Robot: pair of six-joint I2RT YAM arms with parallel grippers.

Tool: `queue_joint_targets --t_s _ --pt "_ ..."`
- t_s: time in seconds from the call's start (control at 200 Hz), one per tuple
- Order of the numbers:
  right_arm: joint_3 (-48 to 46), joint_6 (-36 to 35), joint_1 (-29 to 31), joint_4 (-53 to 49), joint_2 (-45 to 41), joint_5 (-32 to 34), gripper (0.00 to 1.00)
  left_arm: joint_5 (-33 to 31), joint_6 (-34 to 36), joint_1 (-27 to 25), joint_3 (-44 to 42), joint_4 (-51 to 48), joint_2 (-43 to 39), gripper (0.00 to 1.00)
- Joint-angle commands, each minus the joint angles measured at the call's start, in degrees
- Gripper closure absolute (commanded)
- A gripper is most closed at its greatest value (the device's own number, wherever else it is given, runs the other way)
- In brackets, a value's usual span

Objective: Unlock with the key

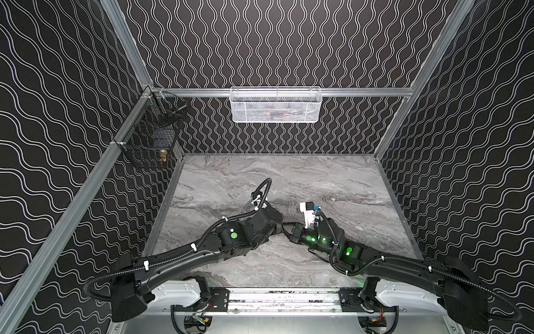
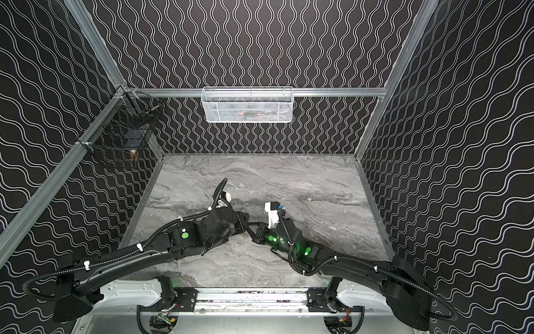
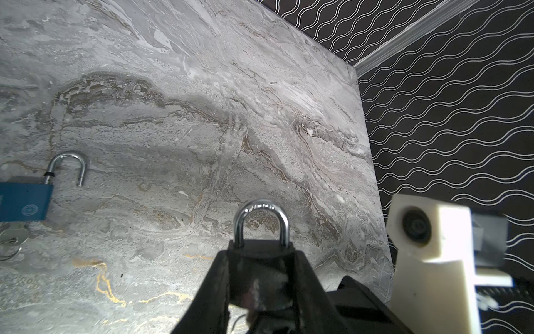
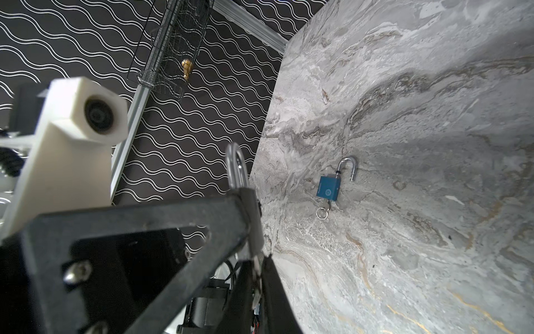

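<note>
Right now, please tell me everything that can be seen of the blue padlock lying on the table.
The blue padlock has a square, matte blue body with a pale round emblem and a shiny steel shackle. The shackle is open: one leg sits in the body, its free end stands clear. A silver key with a ring sticks out of the bottom. It lies flat on the grey marble table; nothing else touches it. The top views do not show it.

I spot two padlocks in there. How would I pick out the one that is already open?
Look at the grey marble tabletop: lying flat on it is the blue padlock. Unlike the dark padlock clamped in the left hand, its silver shackle is swung open and a ringed key sticks from its base.
</note>
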Motion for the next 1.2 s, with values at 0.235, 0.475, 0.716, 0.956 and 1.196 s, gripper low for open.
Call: queue_joint_targets --t_s 0.235,0.475,0.716,0.956,1.196 --pt "-1.3 -0.3 0.1 2.7 -1.4 1.4 1.0 2.6 -2.2 0.0 -0.2 3.6 -0.9 1.0" --pt "-2.8 -0.1 -0.6 9.0 -3.8 -0.9 1.0 9.1 -3.6 0.0 -2.5 8.9 -3.3 1.0" --pt "-4.4 2.6 -1.7 17.5 -4.6 -4.9 1.0 14.5 -4.8 0.0 -4.2 14.5 -4.5 1.0" --pt "-4.5 3.6 -2.7 22.6 -4.7 -8.1 1.0 15.3 -5.0 0.0 -3.9 14.5 -3.9 1.0" --pt "-2.3 -1.0 -2.8 13.2 -6.4 -6.3 1.0 11.0 -1.5 0.0 -2.2 11.7 -3.7 1.0"
